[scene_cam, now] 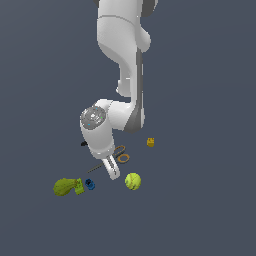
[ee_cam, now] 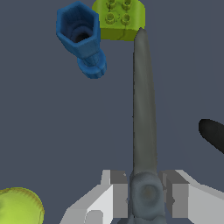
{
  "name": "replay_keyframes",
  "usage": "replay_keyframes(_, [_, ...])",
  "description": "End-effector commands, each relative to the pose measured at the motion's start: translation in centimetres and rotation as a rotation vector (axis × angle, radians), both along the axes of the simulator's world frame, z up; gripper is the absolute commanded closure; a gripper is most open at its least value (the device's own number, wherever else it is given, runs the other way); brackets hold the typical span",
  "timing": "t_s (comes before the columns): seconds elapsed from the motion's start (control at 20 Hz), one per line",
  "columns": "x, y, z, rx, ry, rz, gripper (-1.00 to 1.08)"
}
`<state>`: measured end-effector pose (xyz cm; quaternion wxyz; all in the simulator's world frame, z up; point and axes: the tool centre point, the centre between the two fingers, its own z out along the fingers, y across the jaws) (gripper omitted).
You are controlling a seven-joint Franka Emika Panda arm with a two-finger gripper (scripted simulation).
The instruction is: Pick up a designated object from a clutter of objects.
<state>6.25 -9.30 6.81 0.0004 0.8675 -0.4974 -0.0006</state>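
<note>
Reaching down, pincer (ee_cam: 146, 192) clamping scissors (ee_cam: 143, 109)

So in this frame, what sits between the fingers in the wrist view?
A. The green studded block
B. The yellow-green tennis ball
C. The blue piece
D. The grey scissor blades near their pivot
D: in the wrist view the two fingers flank the pivot end of the scissors, whose grey blades run out ahead of them, while the tennis ball, blue piece and green block lie apart.
</note>
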Motion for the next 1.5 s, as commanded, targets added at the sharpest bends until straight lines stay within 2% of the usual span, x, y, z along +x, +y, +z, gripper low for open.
replay_keyframes(0.0, [0.2,1.3,2.3,0.0,-0.002,0.001,1.08])
replay_keyframes(1.1, [2.0,14.7,26.1,-0.002,-0.002,0.001,1.08])
replay_keyframes(1.45, [2.7,17.8,31.5,-0.001,-0.001,0.002,1.08])
